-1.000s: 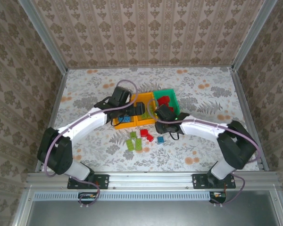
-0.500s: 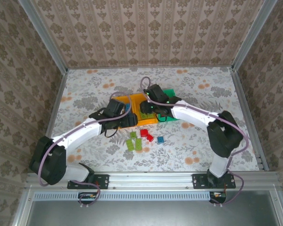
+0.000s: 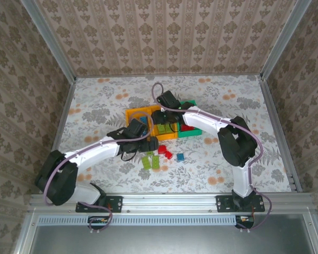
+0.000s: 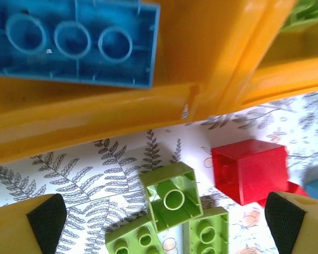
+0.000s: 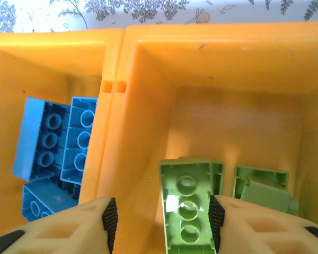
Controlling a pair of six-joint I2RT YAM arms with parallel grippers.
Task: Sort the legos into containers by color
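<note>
Floral tablecloth (image 3: 95, 103), glossy orange bin (image 5: 228, 69), rectangular lime brick (image 5: 188, 206)

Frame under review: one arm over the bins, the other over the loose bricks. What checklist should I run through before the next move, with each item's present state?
1. Right gripper above the lime-brick bin: ok.
2. Lime brick let go: the jaws stand apart with a gap at one pad, but the brick seems to touch the other pad. Cannot tell.
3. Only blue bricks seen in the neighbouring orange bin: ok.
4. Left gripper open: ok.
5. Loose lime brick between the left fingertips: ok.
6. Room around it: the red brick and two more lime bricks crowd close. Not ok.
</note>
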